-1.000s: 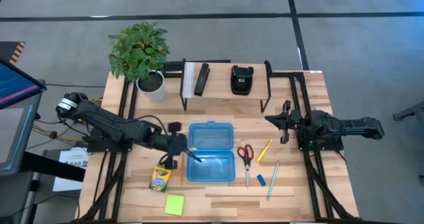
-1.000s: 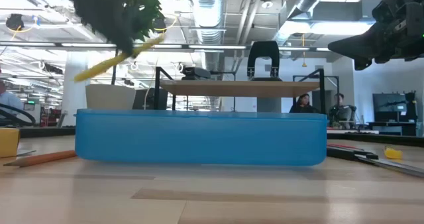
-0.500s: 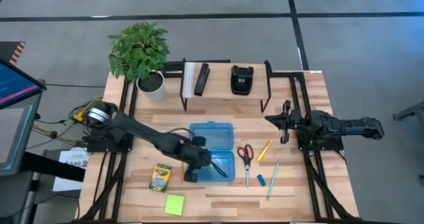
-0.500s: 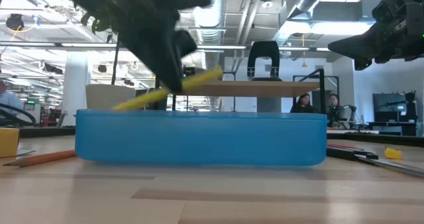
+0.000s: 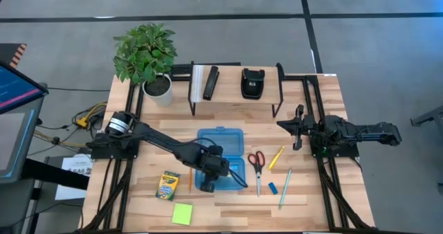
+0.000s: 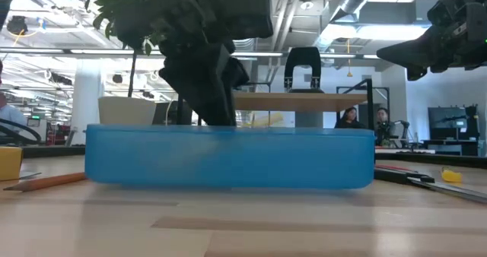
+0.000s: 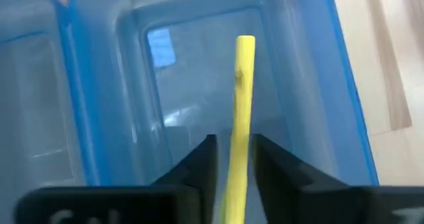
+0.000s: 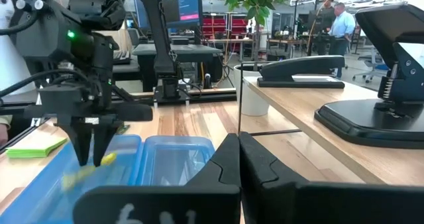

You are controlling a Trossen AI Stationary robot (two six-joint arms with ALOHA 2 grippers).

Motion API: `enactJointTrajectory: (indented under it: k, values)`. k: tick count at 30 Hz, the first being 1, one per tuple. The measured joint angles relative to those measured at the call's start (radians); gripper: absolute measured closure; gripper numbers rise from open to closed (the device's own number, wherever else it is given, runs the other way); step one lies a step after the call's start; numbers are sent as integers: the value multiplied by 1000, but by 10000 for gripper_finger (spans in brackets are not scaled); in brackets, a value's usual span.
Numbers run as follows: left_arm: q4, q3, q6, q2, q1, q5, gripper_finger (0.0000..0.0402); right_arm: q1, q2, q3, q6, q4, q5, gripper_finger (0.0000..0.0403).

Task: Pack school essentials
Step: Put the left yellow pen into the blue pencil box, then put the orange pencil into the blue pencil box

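Observation:
The blue hinged case [image 5: 220,158] lies open at mid table. My left gripper [image 5: 210,177] hangs over its near tray, opening around a yellow pencil [image 7: 242,85]. On the table, left of the case, are the crayon box [image 5: 167,185], an orange pencil [image 5: 190,182] and the lime sticky pad [image 5: 182,213]. To its right lie the red scissors [image 5: 257,166], a second yellow pencil [image 5: 276,157], the blue eraser [image 5: 273,188] and the light-blue pen [image 5: 284,187]. My right gripper [image 5: 299,129] waits shut above the table's right side. My left gripper is releasing the yellow pencil's shaft [image 7: 237,138] between its two fingers, which lie across it. It comes down from above into the tray. The pencil is tilted, its free end [image 7: 245,45] sticking out ahead over the tray floor. Whether it touches the floor, I cannot tell.
A wooden shelf [image 5: 235,99] at the far edge carries a black stapler [image 5: 210,83] and a black hole punch. A potted plant [image 5: 147,54] stands at the far left corner. Bare wood shows along the near edge.
My left gripper has swung from the case's left side toward the right, over the near tray, and gone down until its fingers dip behind the case wall. The yellow pencil has come down with it, from above the case to rim height.

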Motion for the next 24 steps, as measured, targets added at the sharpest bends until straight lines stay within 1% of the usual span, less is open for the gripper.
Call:
enactJointTrajectory:
  k: [2, 3, 6, 9, 12, 15, 17, 20, 24]
  values:
    - [-14, 0, 0, -17, 0, -2, 285, 0, 0, 0, 0, 0, 0, 395]
    - [-47, 0, 0, -30, 0, -3, 273, 0, 0, 0, 0, 0, 0, 395]
    - [-113, 0, -35, -89, -4, -26, 245, 0, 0, 0, 0, 2, 0, 395]
    - [-186, -1, -76, -163, -32, -116, 235, 0, 0, 0, 0, 1, 0, 395]
    - [-211, -43, -114, -258, -76, -217, 234, 0, 0, 0, 0, 0, 0, 395]
    - [-195, -136, -167, -379, -118, -289, 233, 0, 0, 0, 0, 0, 0, 395]
    - [-157, -219, -222, -468, -145, -330, 233, 0, 0, 0, 0, 0, 0, 395]
    - [-57, -367, -329, -606, -185, -377, 233, 0, 0, 0, 0, 0, 0, 395]
    - [87, -556, -477, -745, -215, -397, 233, 0, 0, 0, 0, 0, 0, 395]
